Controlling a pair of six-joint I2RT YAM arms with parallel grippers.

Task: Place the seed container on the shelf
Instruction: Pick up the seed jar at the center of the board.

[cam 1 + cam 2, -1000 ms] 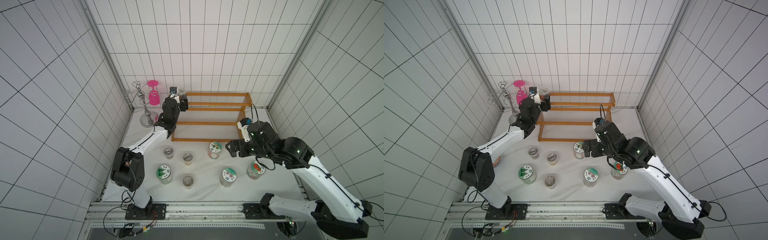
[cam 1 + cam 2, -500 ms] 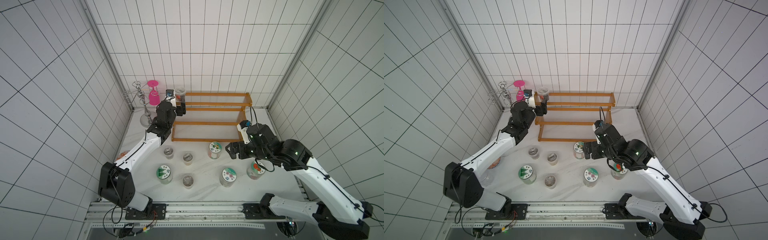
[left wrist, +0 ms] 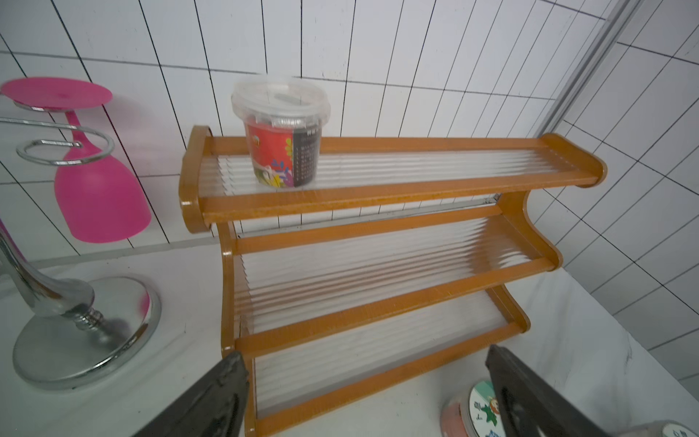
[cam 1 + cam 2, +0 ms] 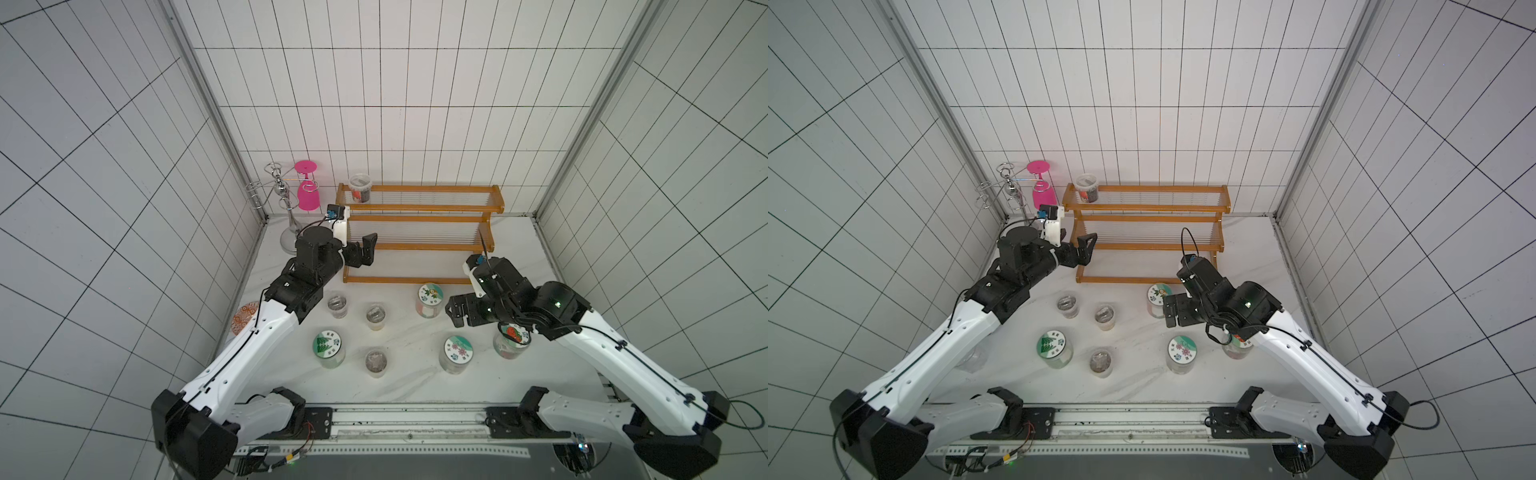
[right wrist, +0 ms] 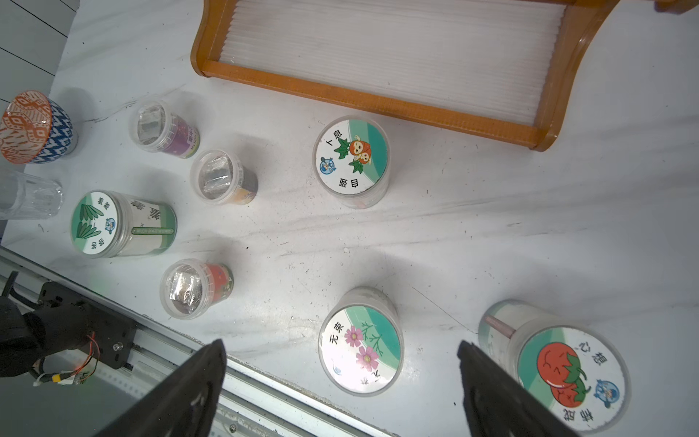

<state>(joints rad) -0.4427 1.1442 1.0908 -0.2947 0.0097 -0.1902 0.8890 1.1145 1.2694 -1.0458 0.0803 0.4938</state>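
One seed tub (image 3: 281, 132) upright on shelf (image 3: 382, 196) top tier, beyond left gripper (image 4: 365, 251); right gripper (image 4: 455, 316) farther; both gaping, empty.

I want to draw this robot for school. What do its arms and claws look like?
Both arms are smooth white shells with chunky black joints. A thin black cable runs along the left arm and the right arm. Each ends in a black claw with two flat fingers, the left claw and the right claw. A small white box with a blue plug sits at each wrist.
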